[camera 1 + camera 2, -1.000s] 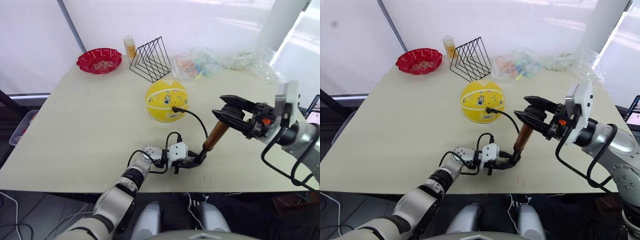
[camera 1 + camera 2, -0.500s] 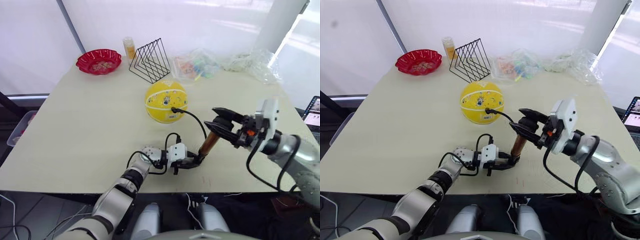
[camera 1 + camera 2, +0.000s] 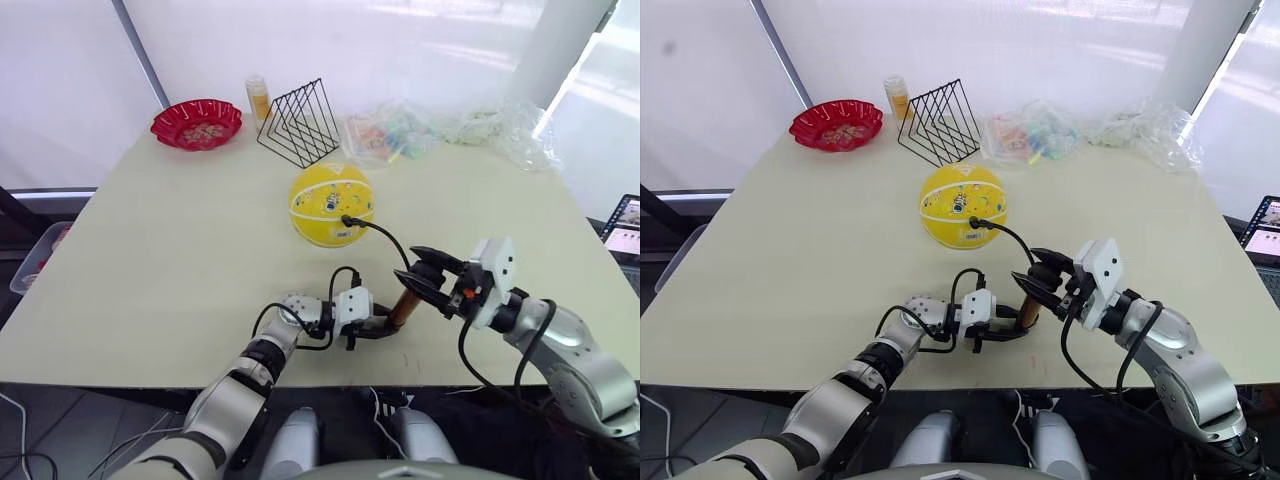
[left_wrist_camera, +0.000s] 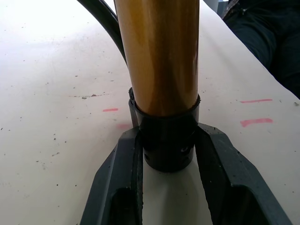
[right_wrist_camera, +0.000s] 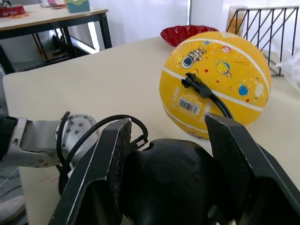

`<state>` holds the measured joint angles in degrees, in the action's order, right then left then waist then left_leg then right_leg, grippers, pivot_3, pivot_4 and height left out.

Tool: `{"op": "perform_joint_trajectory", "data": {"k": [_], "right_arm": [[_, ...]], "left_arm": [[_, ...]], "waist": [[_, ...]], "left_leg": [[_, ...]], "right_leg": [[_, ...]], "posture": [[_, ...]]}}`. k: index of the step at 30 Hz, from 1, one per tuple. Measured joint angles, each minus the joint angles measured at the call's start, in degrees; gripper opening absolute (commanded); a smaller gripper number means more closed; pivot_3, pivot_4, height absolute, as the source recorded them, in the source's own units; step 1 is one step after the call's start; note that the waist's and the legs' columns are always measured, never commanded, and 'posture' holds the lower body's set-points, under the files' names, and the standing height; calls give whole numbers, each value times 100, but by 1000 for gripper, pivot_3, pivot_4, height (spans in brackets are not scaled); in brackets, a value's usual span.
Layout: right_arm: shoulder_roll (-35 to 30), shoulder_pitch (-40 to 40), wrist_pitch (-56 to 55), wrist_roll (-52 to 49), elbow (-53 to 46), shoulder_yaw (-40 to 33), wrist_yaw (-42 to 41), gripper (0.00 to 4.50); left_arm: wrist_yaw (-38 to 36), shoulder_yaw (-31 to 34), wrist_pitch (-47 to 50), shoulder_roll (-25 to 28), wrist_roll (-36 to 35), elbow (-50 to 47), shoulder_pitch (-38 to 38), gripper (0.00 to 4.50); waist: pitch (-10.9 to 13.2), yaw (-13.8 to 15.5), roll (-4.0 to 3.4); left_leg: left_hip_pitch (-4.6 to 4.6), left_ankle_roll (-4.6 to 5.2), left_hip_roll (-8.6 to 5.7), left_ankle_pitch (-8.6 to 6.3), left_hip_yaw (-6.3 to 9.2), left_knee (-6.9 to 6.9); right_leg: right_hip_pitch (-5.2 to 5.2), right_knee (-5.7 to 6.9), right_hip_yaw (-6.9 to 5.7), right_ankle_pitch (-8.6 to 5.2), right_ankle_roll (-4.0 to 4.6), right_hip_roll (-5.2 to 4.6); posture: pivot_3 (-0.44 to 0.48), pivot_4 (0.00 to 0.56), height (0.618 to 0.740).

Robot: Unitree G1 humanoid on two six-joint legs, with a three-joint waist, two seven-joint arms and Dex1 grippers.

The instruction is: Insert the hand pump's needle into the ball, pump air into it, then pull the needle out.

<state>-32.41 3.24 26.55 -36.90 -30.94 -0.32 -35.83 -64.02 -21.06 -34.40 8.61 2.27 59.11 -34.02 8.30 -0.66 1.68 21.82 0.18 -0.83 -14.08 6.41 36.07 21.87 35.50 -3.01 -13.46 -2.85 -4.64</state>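
Surface (image 3: pixel 180 250) carries the ball (image 3: pixel 331 204), round and sitting near its middle, with the needle (image 5: pixel 190 81) pushed into the side facing me and the black hose curving back to the hand pump (image 3: pixel 404 303) near the front edge. My left claw (image 4: pixel 168 154) is clamped on the pump's black base, and my right claw (image 5: pixel 168 154) grips the black handle on top.

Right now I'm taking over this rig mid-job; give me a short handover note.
Left tool: shut on the hand pump's black base cap, at the table's near edge.
Right tool: fingers around the pump's black handle.
Ball: round, mid-table, with the needle in its valve and the hose attached.
Done: insertion.
Left: any further pumping, then pull the needle out.
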Motion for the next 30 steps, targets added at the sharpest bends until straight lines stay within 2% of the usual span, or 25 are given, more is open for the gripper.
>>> {"op": "perform_joint_trajectory", "data": {"k": [3, 5, 7, 15, 21, 25, 30], "right_arm": [[-401, 427, 487, -838, -412, -633, 91, 2009], [-507, 596, 659, -1239, -591, -885, 179, 2009], [-797, 957, 1085, -2136, -632, -1371, 534, 2009], [-1469, 1345, 1589, -3126, -607, -1813, 860, 2009], [-1250, 934, 1291, -2677, -844, -1579, 828, 2009], [-784, 469, 799, -1629, -813, -748, 664, 2009], [-354, 21, 194, -718, -476, -176, 416, 2009]], "left_arm": [[-12, 0, 0, -4, -1, -4, -37, 1113], [-20, 0, 0, 1, -1, -4, -29, 1113], [-31, 0, 0, -1, -1, -4, -38, 1113], [-56, -2, 0, -11, -1, -4, -62, 1113], [-34, -23, 0, 7, 1, -3, -22, 1113], [31, -30, 0, 23, 17, 0, 19, 1113], [51, -39, 0, 28, 20, 0, 48, 1113]], "waist": [[32, 1, -45], [32, 10, -38], [38, 21, -35], [50, 23, -38], [20, 18, -10], [-2, 1, 13], [-20, -2, 10]], "left_leg": [[-1, -5, -3, -3, -10, 5], [0, -4, 2, -3, 2, 5], [4, 0, 1, 0, 5, 6], [11, 16, -3, 9, -4, 7], [1, 16, 1, 9, -5, 6], [-8, -8, 7, -5, -1, 6], [-8, -6, 7, -4, 6, 2]], "right_leg": [[0, 2, 5, 0, 1, -8], [-1, 2, -8, 0, 0, -6], [0, 2, -13, 2, -2, -3], [7, 2, -9, 3, -5, -7], [-2, 2, -9, 6, -10, -2], [-7, 2, -7, -6, 9, -27], [-7, 2, -14, -5, 8, -25]], "posture": [[0, 150, 737], [0, 150, 737], [0, 150, 737], [0, 150, 737], [0, 150, 737], [0, 150, 737], [0, 150, 737]]}}
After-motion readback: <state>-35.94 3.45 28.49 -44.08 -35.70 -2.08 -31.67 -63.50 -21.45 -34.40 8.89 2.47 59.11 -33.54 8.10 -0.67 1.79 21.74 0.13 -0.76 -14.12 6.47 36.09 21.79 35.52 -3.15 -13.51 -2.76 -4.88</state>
